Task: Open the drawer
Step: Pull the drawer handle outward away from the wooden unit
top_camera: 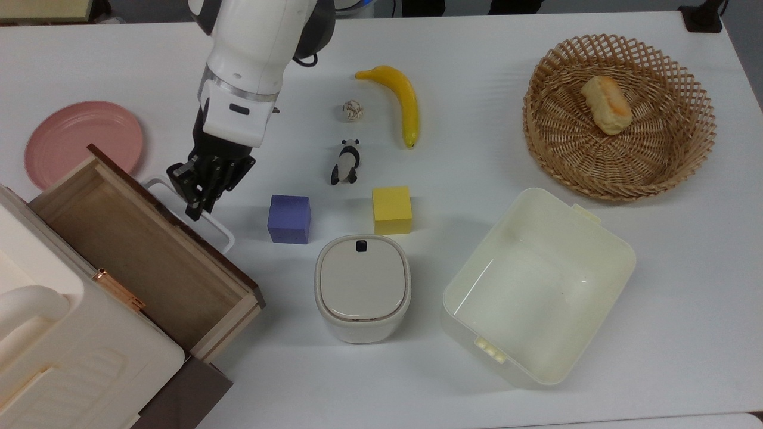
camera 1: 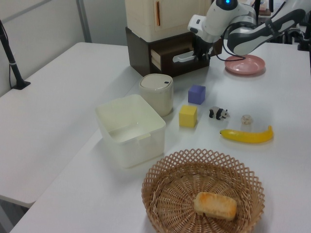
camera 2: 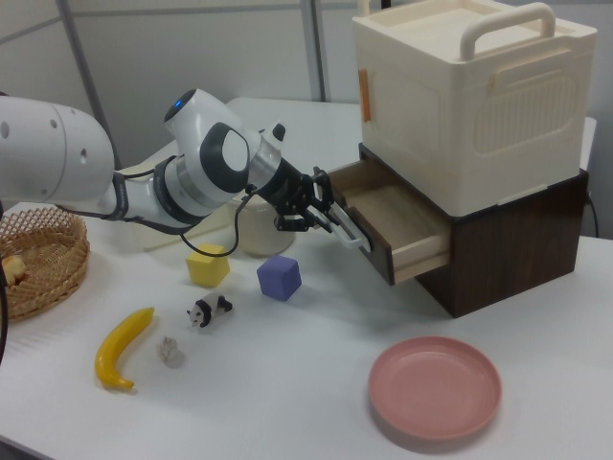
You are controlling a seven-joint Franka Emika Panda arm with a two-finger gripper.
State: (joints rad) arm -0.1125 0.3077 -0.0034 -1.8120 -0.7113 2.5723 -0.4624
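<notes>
Top view, going left to right: the pink plate (top_camera: pixel 82 143) lies at about 9 o'clock on the worktop (top_camera: pixel 477 179), and just below it, toward 8 o'clock, is the drawer (top_camera: pixel 143 250). The drawer stands pulled well out from under the cream case (top_camera: pixel 65 351), so its light plywood inside is visible. At its dark front panel is the white loop handle (top_camera: pixel 208 223), and the gripper (top_camera: pixel 199 193) sits right on this handle — the jaws are nearly closed around the thin bar and appear to have hold of it. The right view shows the same: the gripper (camera 2: pixel 321 216) at the handle, the drawer (camera 2: pixel 397 225) out of the brown cabinet (camera 2: pixel 517 244).

The drawer is a stiff wooden box, probably not light, and it should slide straight only if it is pulled along its own axis. The handle is the one good place to hold — thin, smooth plastic, maybe a little slippery, so a hold near its middle seems safest. Further right, the purple cube (top_camera: pixel 289 218) stands near the path of the pull.
</notes>
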